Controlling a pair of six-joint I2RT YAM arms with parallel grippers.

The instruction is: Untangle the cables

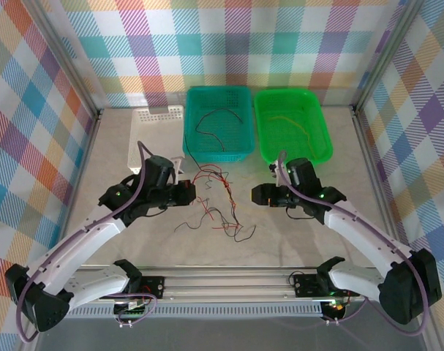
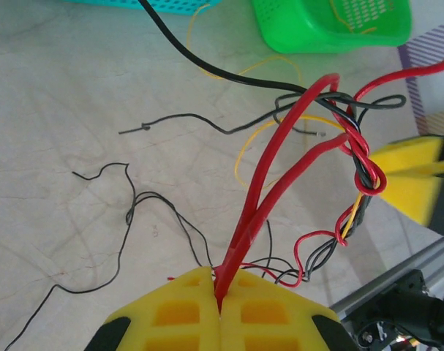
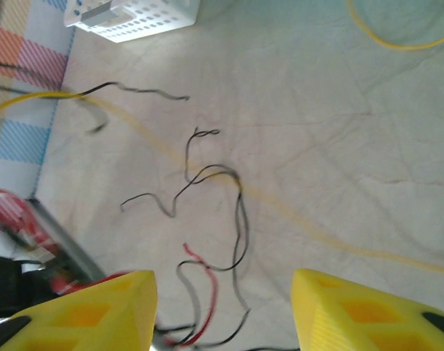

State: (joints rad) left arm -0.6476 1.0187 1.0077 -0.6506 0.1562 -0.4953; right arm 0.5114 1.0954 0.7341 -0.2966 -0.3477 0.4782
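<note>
Red cable (image 2: 280,157) is pinched between the shut pads of my left gripper (image 2: 218,285). It rises from the jaws in two strands to a twisted knot of red, black and yellow. From above, I see the cables (image 1: 218,208) in a loose tangle, partly lifted off the table (image 1: 280,241), between the two arms and just in front of the teal basket (image 1: 216,156). My right gripper (image 3: 223,292) stands open with nothing between its fingers, hovering over thin black and red strands. One dark wire lies in the teal basket, a yellowish one in the green basket (image 1: 298,156).
</note>
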